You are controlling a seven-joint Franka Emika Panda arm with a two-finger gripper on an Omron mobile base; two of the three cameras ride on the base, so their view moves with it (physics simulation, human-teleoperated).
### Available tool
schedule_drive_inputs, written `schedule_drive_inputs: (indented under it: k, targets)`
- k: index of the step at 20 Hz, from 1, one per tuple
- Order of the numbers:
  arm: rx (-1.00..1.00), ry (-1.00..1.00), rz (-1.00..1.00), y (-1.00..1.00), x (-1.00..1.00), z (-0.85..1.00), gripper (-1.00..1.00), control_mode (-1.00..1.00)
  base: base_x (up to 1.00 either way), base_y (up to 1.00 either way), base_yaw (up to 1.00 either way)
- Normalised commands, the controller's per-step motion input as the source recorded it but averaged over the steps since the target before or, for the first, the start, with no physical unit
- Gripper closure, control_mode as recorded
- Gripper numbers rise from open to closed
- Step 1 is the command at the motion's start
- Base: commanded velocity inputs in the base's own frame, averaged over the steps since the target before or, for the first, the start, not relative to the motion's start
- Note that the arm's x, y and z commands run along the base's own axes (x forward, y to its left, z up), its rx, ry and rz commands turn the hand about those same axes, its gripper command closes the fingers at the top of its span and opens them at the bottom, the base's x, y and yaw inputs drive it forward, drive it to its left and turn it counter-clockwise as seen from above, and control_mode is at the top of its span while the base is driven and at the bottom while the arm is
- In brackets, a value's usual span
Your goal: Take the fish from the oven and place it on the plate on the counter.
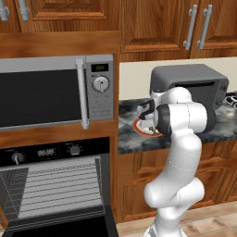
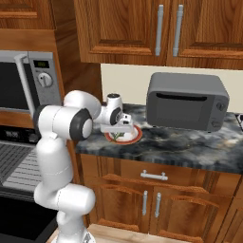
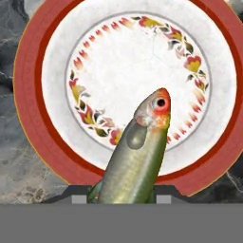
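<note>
Over the marbled worktop (image 2: 190, 144), right of the built-in oven (image 1: 51, 185) whose door hangs open with its wire racks bare, the white arm reaches forward and down to the plate. A silver microwave (image 1: 55, 90) sits above the oven, and a grey toaster oven (image 2: 187, 101) stands on the worktop just right of the plate and farther back.

The plate (image 3: 61, 61), white with a red-orange rim and a ring of small leaf and flower marks, lies near the worktop's left end. In the hand view it sits directly below the hand, nearly centred.

The claw (image 2: 119, 130) hovers low over the plate, pinching the fish (image 3: 137, 156) around the middle of its body between fingertips (image 3: 78, 194) that barely show at the bottom of the hand view. The fish is held roughly level above the plate, its orange head over the near part of the white centre.

The step in hand looks like the set-down. To do it well, I would lower a little more until the fish is close to or touching the plate, keep the fish over the white middle, not the rim, then spread the claw gently so the fish settles flat inside the plate. A release from too high risks it bouncing or sliding onto the worktop. Lifting straight up afterward should avoid dragging the fish off.
</note>
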Motion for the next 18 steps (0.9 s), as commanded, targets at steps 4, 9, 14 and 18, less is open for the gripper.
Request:
schedule_drive_inputs:
  k: [4,9,14,18]
  targets:
    - [0.00,0.00,0.00,0.00,0.23,-0.10,1.00,-1.00,0.00,0.00,0.00]
    - [0.00,0.00,0.00,0.00,0.30,0.00,1.00,-1.00,0.00,0.00,0.00]
    - [0.00,0.01,0.00,0.00,0.02,-0.27,1.00,-1.00,0.00,0.00,0.00]
    - [0.00,0.01,0.00,0.00,0.14,-0.46,1.00,-1.00,0.00,0.00,0.00]
